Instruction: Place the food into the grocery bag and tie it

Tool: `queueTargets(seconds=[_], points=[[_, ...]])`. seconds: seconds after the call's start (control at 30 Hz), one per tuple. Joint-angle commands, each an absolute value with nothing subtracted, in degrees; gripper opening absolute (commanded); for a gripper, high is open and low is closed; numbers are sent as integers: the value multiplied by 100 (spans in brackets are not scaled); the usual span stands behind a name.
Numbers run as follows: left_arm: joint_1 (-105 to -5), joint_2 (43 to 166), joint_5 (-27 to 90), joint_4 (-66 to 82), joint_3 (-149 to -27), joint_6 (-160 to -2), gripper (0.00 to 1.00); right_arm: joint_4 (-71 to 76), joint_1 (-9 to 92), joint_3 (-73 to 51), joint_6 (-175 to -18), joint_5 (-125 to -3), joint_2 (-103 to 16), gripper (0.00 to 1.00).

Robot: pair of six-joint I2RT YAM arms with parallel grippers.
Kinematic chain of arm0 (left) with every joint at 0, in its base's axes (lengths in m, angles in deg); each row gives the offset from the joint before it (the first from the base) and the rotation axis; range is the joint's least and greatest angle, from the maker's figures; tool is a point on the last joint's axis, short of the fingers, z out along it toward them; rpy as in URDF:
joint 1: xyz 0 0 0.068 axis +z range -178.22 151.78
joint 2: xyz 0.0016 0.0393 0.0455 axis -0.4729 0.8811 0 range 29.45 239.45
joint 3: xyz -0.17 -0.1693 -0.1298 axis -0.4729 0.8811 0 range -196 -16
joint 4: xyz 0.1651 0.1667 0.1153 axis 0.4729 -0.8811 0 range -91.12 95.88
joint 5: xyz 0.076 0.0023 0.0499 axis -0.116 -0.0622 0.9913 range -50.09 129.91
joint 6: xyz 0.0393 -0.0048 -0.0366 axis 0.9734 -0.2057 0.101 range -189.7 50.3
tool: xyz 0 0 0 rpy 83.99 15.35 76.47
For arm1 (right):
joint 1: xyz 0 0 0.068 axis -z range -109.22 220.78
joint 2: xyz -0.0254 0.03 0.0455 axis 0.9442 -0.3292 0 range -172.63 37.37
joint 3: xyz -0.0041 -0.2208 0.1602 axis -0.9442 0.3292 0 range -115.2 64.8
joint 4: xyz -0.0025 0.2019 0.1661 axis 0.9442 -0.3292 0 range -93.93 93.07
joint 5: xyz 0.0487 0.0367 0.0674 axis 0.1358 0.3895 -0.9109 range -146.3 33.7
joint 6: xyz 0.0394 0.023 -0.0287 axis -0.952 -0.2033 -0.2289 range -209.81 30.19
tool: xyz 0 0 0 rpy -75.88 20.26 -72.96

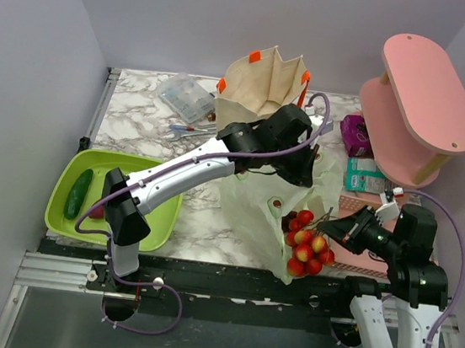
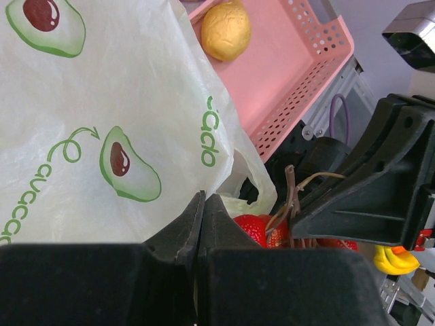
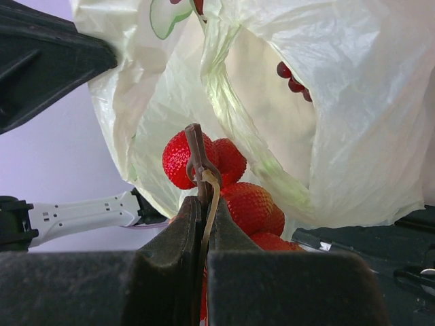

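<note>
1. Left gripper [image 2: 199, 207]: the 2 fingers were closed together with a fold of the grocery bag [image 1: 254, 202] pinched between them. In the top view the left arm reached across the marble table [image 1: 137, 120] and held the film up near the middle of the workspace.

2. Right gripper [image 3: 202, 210]: the jaws were clamped on the brown stem of a bunch of lychees [image 3: 228, 183]. The stem stood up between the fingers, with the fruit hanging against the bag film.

3. Grocery bag: thin, light green and translucent, printed with halved avocados. It lay draped between the 2 grippers, with its lower part resting on the table.

4. Lychees: in the top view the bunch sat at the near right edge of the bag, touching it, close to the table's front edge. It could not be told whether any lychee was past the bag's opening.

5. Grapes [image 3: 292, 80]: several dark red ones showed through the film, inside the bag.

6. Potato [image 2: 225, 28]: it lay in the pink perforated basket [image 2: 299, 75], just beside the bag.

7. Other items: a green tray [image 1: 143, 176] holding a cucumber [image 1: 78, 193] stood at the left; a beige tote [image 1: 260, 88] stood at the rear.
</note>
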State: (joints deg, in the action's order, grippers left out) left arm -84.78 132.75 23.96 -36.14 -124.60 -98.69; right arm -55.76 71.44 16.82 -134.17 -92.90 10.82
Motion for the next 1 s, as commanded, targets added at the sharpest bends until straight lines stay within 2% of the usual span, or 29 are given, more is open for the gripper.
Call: queueTargets(seconds=[0.0,0.3,0.6,0.87,0.97], points=[[-8454,13415,2152,-3604,-12728,-9835,0,-5271,7083,1666,-13466,-9662,992,1],[-8405,13551,1923,-3438,-12905,-9878,0,-4005,7078,2301,-14319,-9865,1056,1],[-8344,13584,1728,-3437,-13000,-9796,0,-2526,7078,2736,-15021,-9606,599,1],[-7936,13509,1587,-3441,-13012,-9905,0,-1995,7078,2436,-15643,-8561,-12,1],[-7753,13542,1447,-3390,-13026,-10073,0,-1954,6707,2231,-15816,-8193,-513,1]])
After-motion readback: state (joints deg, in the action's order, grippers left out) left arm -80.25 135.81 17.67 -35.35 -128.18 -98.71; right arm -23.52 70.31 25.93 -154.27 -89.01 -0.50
